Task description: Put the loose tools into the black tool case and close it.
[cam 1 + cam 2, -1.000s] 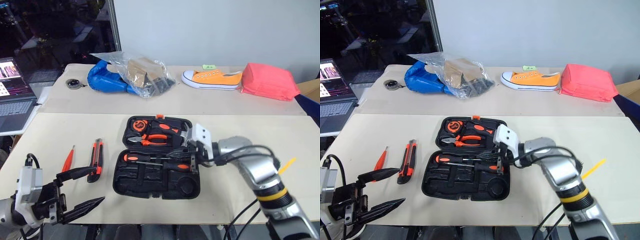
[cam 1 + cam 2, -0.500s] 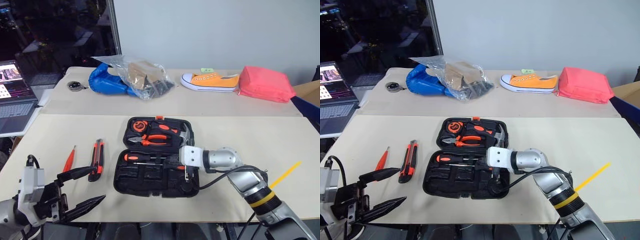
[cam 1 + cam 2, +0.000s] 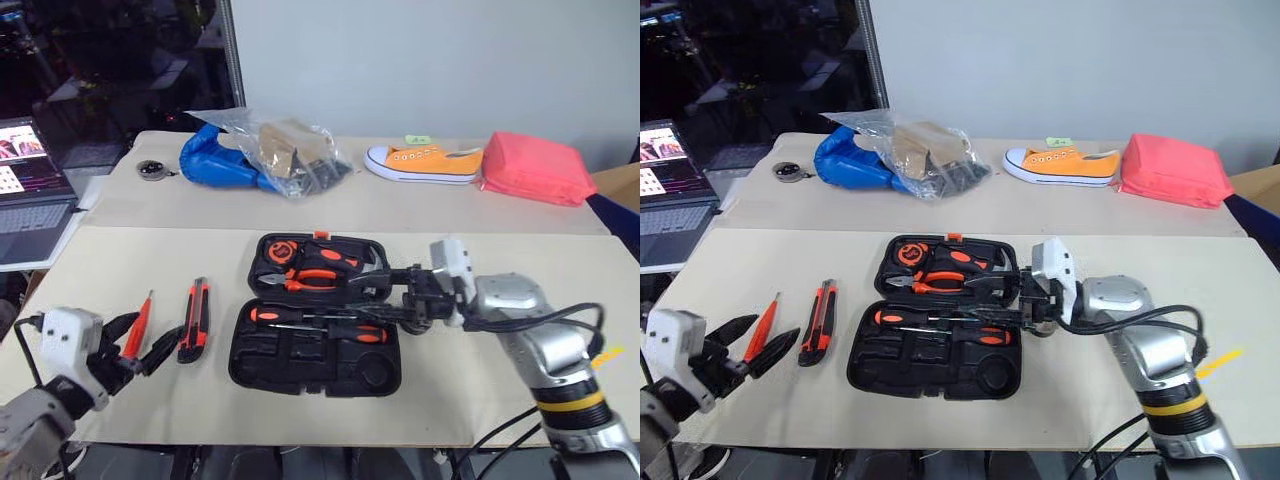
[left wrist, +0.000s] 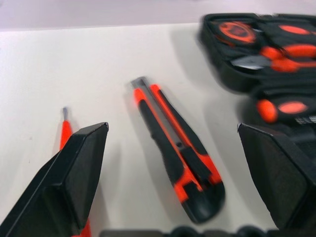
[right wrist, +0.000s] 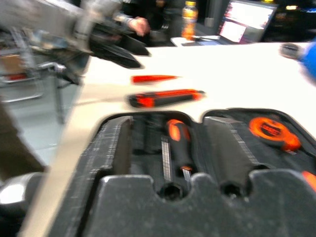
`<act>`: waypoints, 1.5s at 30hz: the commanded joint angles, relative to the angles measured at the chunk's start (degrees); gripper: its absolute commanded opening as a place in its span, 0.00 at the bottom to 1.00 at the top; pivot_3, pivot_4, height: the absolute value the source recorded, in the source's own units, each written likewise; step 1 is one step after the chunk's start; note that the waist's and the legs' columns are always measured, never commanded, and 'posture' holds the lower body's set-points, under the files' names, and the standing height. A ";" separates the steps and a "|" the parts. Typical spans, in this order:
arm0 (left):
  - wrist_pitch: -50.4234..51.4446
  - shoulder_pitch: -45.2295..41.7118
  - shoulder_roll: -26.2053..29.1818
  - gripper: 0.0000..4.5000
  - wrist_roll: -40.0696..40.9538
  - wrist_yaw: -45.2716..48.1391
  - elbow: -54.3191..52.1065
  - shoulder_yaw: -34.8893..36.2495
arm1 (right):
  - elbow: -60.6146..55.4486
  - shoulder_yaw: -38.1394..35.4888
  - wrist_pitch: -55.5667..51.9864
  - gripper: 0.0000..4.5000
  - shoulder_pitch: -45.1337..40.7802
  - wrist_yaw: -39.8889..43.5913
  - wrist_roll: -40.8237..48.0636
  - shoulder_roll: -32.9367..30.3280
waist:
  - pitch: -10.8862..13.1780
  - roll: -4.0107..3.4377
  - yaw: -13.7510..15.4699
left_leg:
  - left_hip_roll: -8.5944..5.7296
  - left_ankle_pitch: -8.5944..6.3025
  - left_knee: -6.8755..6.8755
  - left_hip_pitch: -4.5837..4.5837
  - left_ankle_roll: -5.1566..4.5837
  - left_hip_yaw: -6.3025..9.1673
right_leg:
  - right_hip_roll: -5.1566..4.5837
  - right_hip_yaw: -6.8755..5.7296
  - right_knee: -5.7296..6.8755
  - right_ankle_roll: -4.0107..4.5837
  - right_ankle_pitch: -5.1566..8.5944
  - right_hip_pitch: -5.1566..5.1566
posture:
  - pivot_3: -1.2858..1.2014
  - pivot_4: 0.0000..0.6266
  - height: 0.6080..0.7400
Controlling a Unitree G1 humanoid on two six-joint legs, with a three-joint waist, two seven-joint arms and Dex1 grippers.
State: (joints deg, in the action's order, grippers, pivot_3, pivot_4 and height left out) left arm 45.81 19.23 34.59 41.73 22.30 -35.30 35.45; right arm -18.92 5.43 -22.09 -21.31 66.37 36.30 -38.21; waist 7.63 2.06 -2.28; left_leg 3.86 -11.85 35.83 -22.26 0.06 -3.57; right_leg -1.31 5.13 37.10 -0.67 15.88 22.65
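1. Since a second ago my right gripper (image 3: 392, 293) has lifted off the lower tray and now hangs level above the hinge line of the black plastic clamshell tool case (image 3: 315, 368). My left gripper (image 3: 140, 343) has come forward from the near table edge to the slim orange-handled driver (image 3: 137, 321).
2. Head view: the case lies open on the beige tabletop (image 3: 500, 262). Two orange-and-black-handled screwdrivers (image 3: 318, 327) lie in its near half, orange-handled pliers (image 3: 312, 283) in the far half. The orange-and-black utility knife (image 3: 193, 319) lies just left of the case, the slim driver left of that. My right claw's fingers look apart and empty.
3. Left wrist view: my left fingers (image 4: 74, 177) stand wide apart, nothing between them. The utility knife (image 4: 177, 170) lies on the table between them, the slim driver (image 4: 66, 138) beside one finger, the case (image 4: 266, 64) beyond.
4. Right wrist view: I look across the open case (image 5: 118, 148) at one screwdriver (image 5: 180, 143), the knife (image 5: 165, 98) and driver (image 5: 153, 78) beyond.
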 commanded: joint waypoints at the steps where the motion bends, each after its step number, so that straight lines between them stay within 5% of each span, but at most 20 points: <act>1: 9.80 -4.14 2.98 1.00 -2.47 -8.94 3.21 0.40 | -2.61 -3.80 1.35 0.95 -1.42 2.49 2.05 -1.66 | 0.02 0.02 -0.07 | -0.05 0.00 0.01 -0.02 0.00 -0.01 | -0.01 0.01 0.00 0.00 0.00 0.01 | 0.52 0.24 1.00; 11: 12.19 -11.09 7.38 1.00 -7.51 -5.89 17.09 -6.05 | -3.70 -4.63 4.24 0.99 2.18 4.66 -0.15 -3.31 | 0.06 0.05 0.06 | -0.11 0.00 -0.04 -0.25 0.01 -0.09 | -0.04 0.03 0.00 0.02 -0.01 0.36 | 0.52 0.24 1.00; 21: 7.48 -9.41 4.40 0.24 -9.14 -3.16 13.41 -5.83 | -4.00 -5.78 6.15 1.00 5.05 4.00 -1.69 -3.66 | 0.08 -0.16 0.91 | -0.13 0.00 -0.03 -0.33 0.01 -0.15 | -0.25 0.08 0.00 -0.01 -0.04 0.42 | 0.52 0.24 1.00; 25: 3.06 -10.29 5.27 0.24 -2.25 5.45 8.21 0.16 | -3.78 -6.95 6.49 1.00 7.68 3.50 -1.57 -3.66 | 0.11 -0.02 1.33 | -0.08 0.00 -0.02 -0.45 0.02 -0.14 | -0.21 0.04 0.00 0.01 -0.05 0.51 | 0.52 0.24 1.00; 28: 4.40 -9.44 11.23 0.24 5.05 18.28 5.36 0.98 | -3.49 -8.02 7.86 1.00 11.03 4.55 -2.25 -4.84 | 0.10 -0.02 1.59 | -0.05 0.00 0.00 -0.58 0.02 -0.13 | -0.20 -0.13 -0.01 0.05 -0.04 0.56 | 0.52 0.24 1.00; 35: -6.97 -20.47 24.00 0.24 -5.23 35.33 7.58 -21.69 | -7.37 -13.10 10.49 1.00 18.45 3.95 -2.31 -6.90 | 0.17 -0.47 1.60 | -0.26 0.01 0.04 -0.58 0.03 -0.33 | -0.14 -0.16 -0.04 0.04 0.00 0.53 | 0.52 0.24 1.00; 39: -16.20 -32.77 22.03 0.24 -16.50 40.65 11.53 -38.99 | -11.25 -19.00 9.39 1.00 24.93 3.43 -0.75 -9.42 | 0.18 -0.48 1.83 | -0.24 0.02 0.10 -0.60 0.04 -0.30 | -0.03 -0.15 -0.03 0.02 -0.02 0.47 | 0.52 0.24 1.00; 45: -24.68 -38.10 18.37 0.24 -23.02 46.72 17.30 -48.69 | -16.10 -24.97 7.95 1.00 32.49 1.33 0.78 -10.54 | 0.20 -0.45 1.23 | -0.22 -0.01 0.12 -0.69 -0.01 -0.30 | 0.11 -0.01 -0.04 -0.05 0.00 0.51 | 0.52 0.24 1.00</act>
State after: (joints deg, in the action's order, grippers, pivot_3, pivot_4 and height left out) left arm 24.12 -18.04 53.18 20.34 67.22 -18.92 -12.28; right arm -32.16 -16.76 -13.67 10.72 68.47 35.23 -48.00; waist 7.82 1.61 -1.05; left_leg 3.65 -11.86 35.94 -22.95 0.05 -3.85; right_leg -1.19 5.11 37.07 -0.72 15.88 23.17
